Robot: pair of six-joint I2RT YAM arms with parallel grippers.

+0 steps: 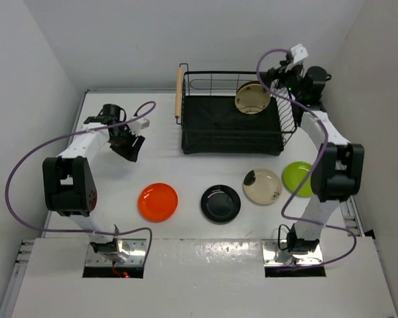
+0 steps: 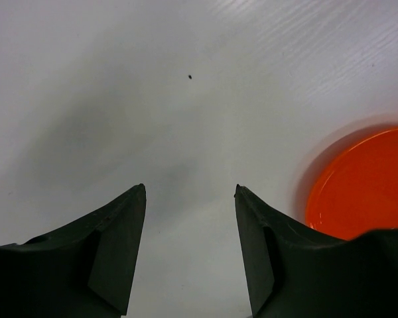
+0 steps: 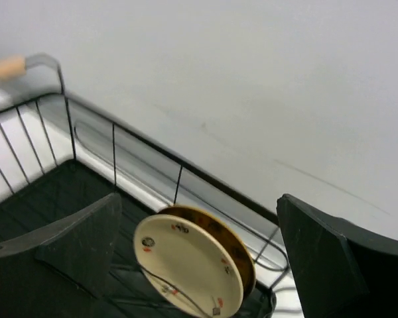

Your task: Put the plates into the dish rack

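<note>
The black wire dish rack [image 1: 205, 142] stands at the back centre. A cream floral plate [image 1: 253, 99] stands on edge in its far right corner, with a yellow-brown plate [image 3: 235, 246] right behind it. The cream plate [image 3: 186, 268] sits between and below my right fingers. My right gripper [image 1: 278, 78] is open and empty above that corner. On the table lie an orange plate [image 1: 158, 202], a glossy black plate [image 1: 220, 203], a beige plate with a dark patch [image 1: 262, 187] and a lime green plate [image 1: 298, 179]. My left gripper [image 1: 128, 149] is open and empty, above bare table beside the orange plate [image 2: 365, 185].
A light wooden handle [image 1: 180, 93] runs along the rack's left side. White walls enclose the table on the left, back and right. The right arm's links stand close to the lime green plate. Purple cables loop beside both arms.
</note>
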